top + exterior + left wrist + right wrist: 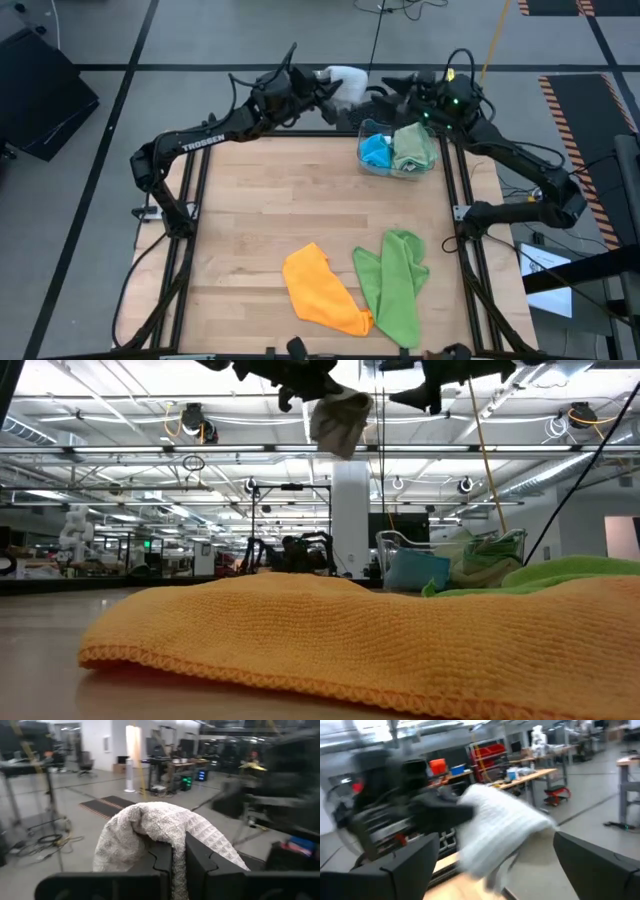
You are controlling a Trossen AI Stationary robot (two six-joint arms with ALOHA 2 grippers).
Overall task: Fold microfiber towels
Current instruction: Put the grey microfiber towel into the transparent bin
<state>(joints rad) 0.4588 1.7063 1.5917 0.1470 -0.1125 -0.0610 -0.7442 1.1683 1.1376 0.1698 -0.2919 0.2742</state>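
Observation:
A pale grey towel (347, 84) hangs bunched from my left gripper (322, 92), high over the table's far edge; it also shows in the low view (340, 418). My right gripper (392, 96) stands open just to the towel's right, apart from it; in its wrist view the blurred towel (495, 827) lies ahead of the open fingers. An orange towel (320, 290) and a lime green towel (395, 285) lie flat on the table near its front edge. My left gripper pinches a bunched part of the grey towel (172, 837) between its two shut fingers (200, 865). The fingers reach level to the right, toward my right gripper. The cloth drapes over the fingertips and hangs slack below them, lifted clear of the table.
A clear bin (372, 165) at the table's far right holds a blue towel (375, 150) and a sage green towel (413, 148), folded. The wooden tabletop (270, 200) is bare in the middle. Black frame rails (185, 260) run along both sides.

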